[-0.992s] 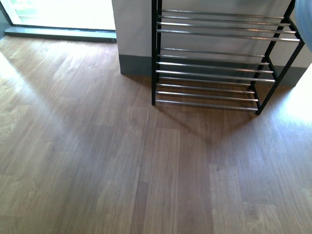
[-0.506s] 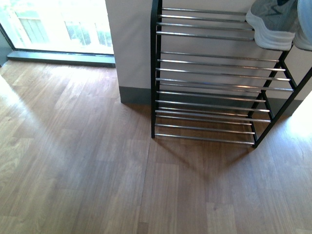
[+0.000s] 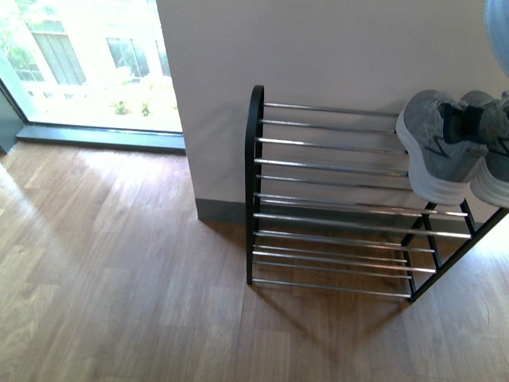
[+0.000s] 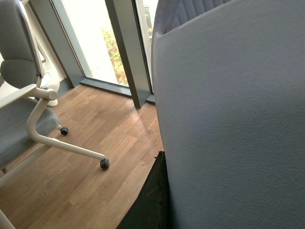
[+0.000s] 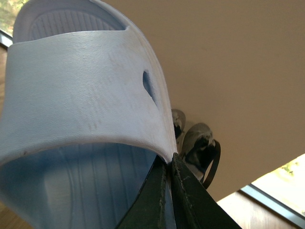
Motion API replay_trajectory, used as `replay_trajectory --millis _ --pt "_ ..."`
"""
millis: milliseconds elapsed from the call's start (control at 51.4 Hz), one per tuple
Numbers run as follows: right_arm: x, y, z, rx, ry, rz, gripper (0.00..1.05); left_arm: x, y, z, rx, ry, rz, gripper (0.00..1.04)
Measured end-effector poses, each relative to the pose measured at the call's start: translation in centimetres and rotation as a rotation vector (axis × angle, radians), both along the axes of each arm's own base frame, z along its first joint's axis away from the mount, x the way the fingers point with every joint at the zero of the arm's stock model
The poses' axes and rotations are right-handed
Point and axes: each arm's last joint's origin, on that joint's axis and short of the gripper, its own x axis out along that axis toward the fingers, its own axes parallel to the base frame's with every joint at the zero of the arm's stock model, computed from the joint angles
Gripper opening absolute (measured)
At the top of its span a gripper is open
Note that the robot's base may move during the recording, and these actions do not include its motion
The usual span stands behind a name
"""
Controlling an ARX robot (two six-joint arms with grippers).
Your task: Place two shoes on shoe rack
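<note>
Your right gripper [image 5: 169, 162] is pinched on the strap edge of a pale blue slide [image 5: 81, 90] in the right wrist view, with two grey sneakers [image 5: 196, 138] beyond it, by a plain wall [image 5: 228, 71].

Left wrist view: a second pale blue slide [image 4: 233, 119] lies against one dark finger of your left gripper [image 4: 155, 191]; whether it is clamped cannot be told. An office chair [image 4: 28, 109] stands on wood floor [image 4: 105, 129].

Front view: the grey sneakers [image 3: 437, 151] sit side by side at the right end of the shoe rack's [image 3: 253, 183] top tier.
</note>
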Motion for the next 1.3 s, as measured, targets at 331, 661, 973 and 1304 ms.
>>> replay_trajectory --millis 331,661,973,1304 --pt "0.04 -0.01 -0.04 0.001 0.003 0.0 0.01 0.02 0.0 -0.03 0.0 0.003 0.0 0.02" --pt "0.03 -0.01 -0.03 0.001 0.002 0.0 0.01 0.02 0.0 -0.03 -0.001 0.002 0.0 0.02" --pt "0.03 -0.01 -0.04 0.001 0.003 0.0 0.01 0.02 0.0 -0.04 -0.001 0.002 0.0 0.02" --pt "0.03 -0.01 -0.03 0.001 0.002 0.0 0.01 0.02 0.0 -0.03 -0.001 0.002 0.0 0.02"
